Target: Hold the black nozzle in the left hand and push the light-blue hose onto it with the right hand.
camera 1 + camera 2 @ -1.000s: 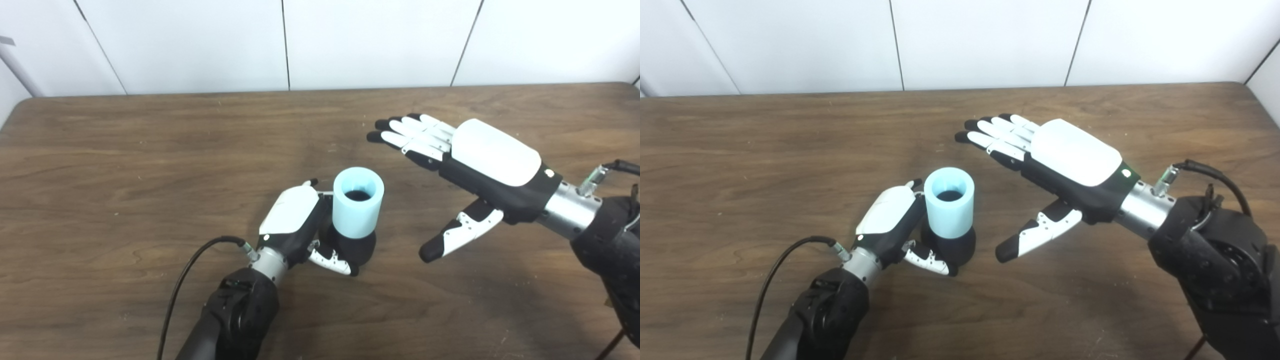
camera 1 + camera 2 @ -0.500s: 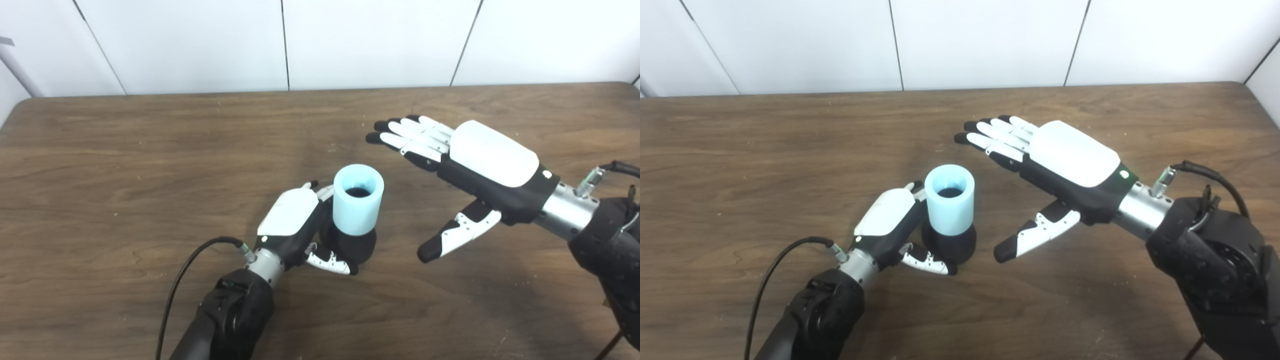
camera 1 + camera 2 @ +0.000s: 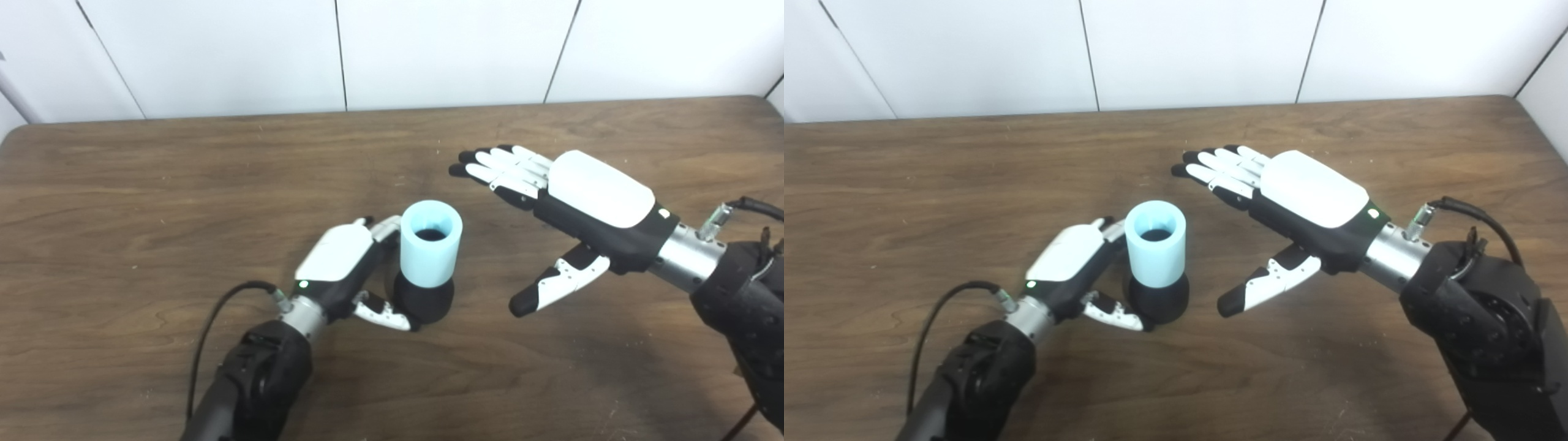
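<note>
The left hand [image 3: 340, 264] lies low on the bench [image 3: 122, 202], just to the left of the black nozzle [image 3: 424, 298]. Its thumb [image 3: 383, 313] reaches along the near side of the nozzle's base and its fingers [image 3: 384, 227] curl toward the far side, behind the hose; whether they press on the nozzle or have come loose from it cannot be told from either view. One black nozzle stands upright on the wood, and one light-blue hose [image 3: 430, 244], a short wide tube, sits upright on top of it, its open end facing up and showing a dark inside.

The right hand [image 3: 576, 208] hovers above the bench to the right of that stack, well apart from it and holding nothing. Its fingers [image 3: 499, 165] are stretched out flat and close together, pointing left and away, while its thumb [image 3: 554, 286] hangs down and toward the nozzle, spread wide from the palm.

One black cable [image 3: 211, 331] loops from the left wrist across the wood. Behind the bench stands a white panelled wall [image 3: 429, 49].
</note>
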